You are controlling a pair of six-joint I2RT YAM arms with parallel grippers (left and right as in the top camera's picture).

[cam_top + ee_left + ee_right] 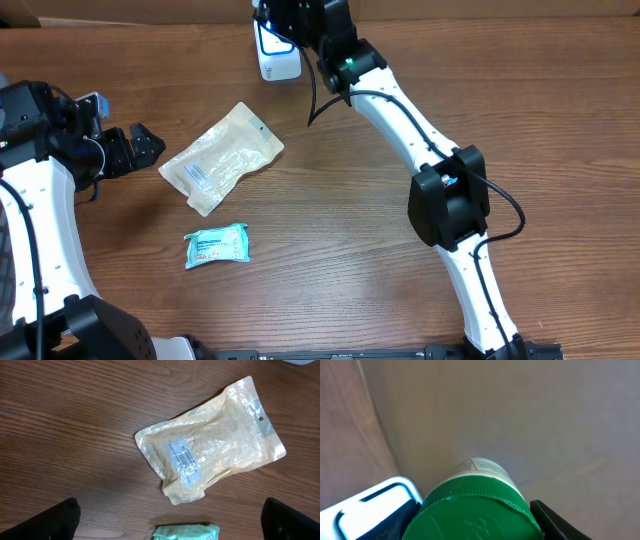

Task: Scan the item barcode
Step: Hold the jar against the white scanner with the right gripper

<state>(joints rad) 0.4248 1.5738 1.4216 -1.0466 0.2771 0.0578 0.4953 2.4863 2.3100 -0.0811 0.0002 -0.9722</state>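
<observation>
My right gripper [477, 527] is at the far edge of the desk [350, 230], closed partway around a bottle [470, 510] with a green ribbed cap. On the wrist camera the cap fills the lower middle of the view, with a dark finger [555, 522] on each side of it. A bit of the bottle's pale label shows past the cap, but I cannot read it or see a barcode from here. The white scanner [277, 58] sits just beside the bottle. From overhead the gripper hides the bottle, and I cannot tell whether bottle and scanner touch.

My left gripper [143, 145] is at the left side of the desk, spread fully wide with nothing in it. Its wrist camera looks down on a clear pouch [210, 442] lying flat with a white printed label facing up. A small green packet [217, 245] lies on the desk nearer to me, apart from the pouch. The packet is well away from the scanner.
</observation>
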